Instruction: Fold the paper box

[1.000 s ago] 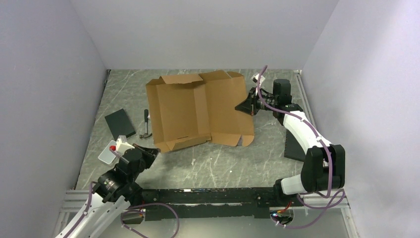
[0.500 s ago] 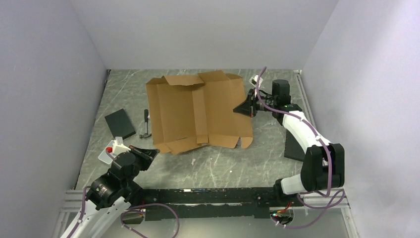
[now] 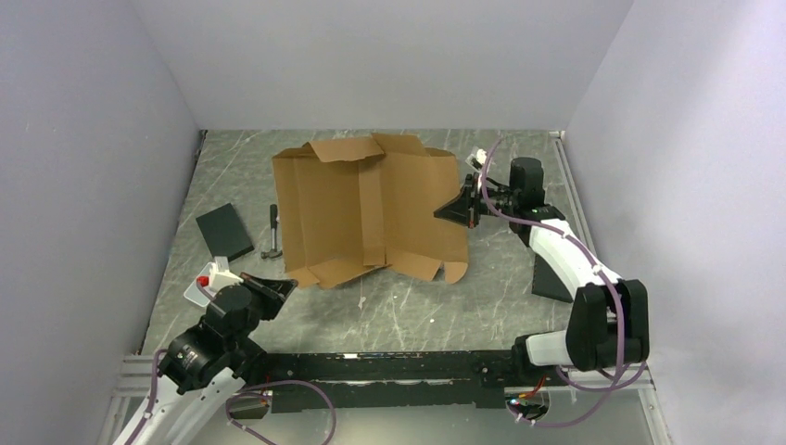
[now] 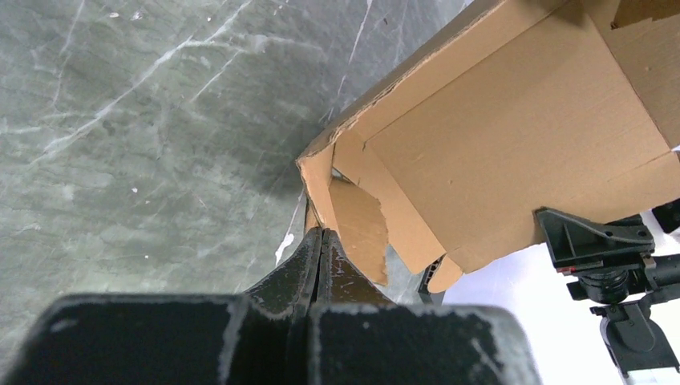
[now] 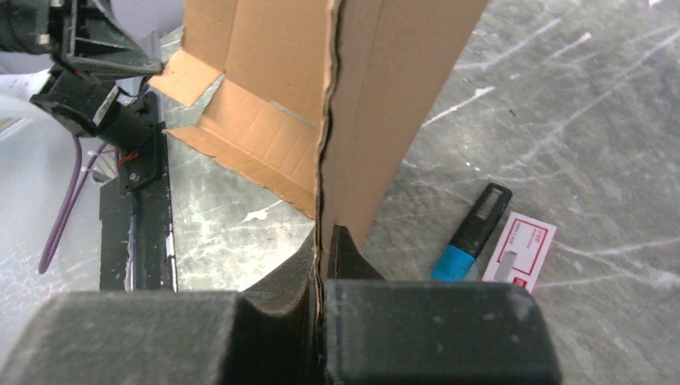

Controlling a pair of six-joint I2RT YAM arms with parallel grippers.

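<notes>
Brown cardboard, the paper box (image 3: 371, 209) lies toward the far edge of the tabletop (image 3: 417, 315), about in the middle between the left and right edges. It is not a box yet. It is mostly a big flat sheet with its inside facing up and small flaps along its near and far edges.

The right pincer (image 3: 461, 211) is closed tight on the sheet's right edge and holds that side up off the tabletop, so it tilts. The left pincer (image 3: 283, 286) is closed too, with the cardboard pinched in it. Its tip sits right at the sheet's near left corner.

I think the step in hand is folding up the right side. Next, that side needs to swing up and over toward the left along its crease. The near left corner should be pressed down so the sheet does not slide.

The sheet's long way seems to run from the left edge of the tabletop toward the right edge. A black pad (image 3: 224, 232) lies well apart on the left.
</notes>
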